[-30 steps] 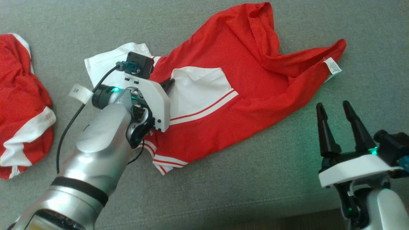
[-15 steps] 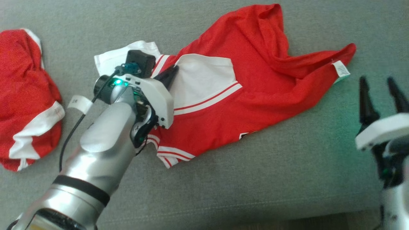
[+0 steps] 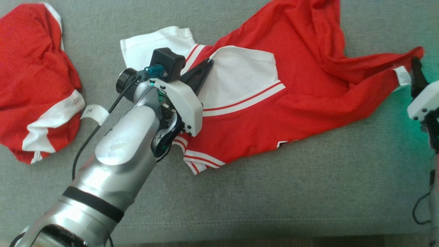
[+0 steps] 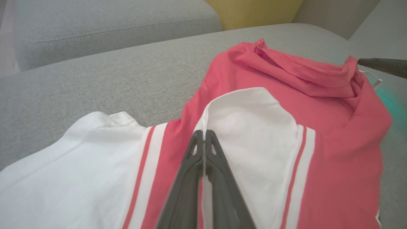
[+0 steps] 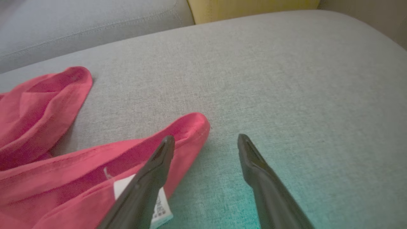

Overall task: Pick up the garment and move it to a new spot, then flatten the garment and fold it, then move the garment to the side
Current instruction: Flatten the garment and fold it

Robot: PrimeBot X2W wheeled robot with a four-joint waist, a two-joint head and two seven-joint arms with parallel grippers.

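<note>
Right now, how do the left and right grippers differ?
Left gripper is shut, pinching a white fold of the garment; right gripper is open, holding nothing. Left gripper sits at the white sleeve area; right gripper is at the red corner by the label. Both have long dark fingers.

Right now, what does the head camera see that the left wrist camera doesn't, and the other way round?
Head view: a second red and white garment bunched at the left, and the silver left forearm. Left wrist view: the sofa's grey back cushion and something yellow beside it. Both: the red and white shirt on the grey seat, with the left claw shut on its white patch, and the right claw by its far corner.
</note>
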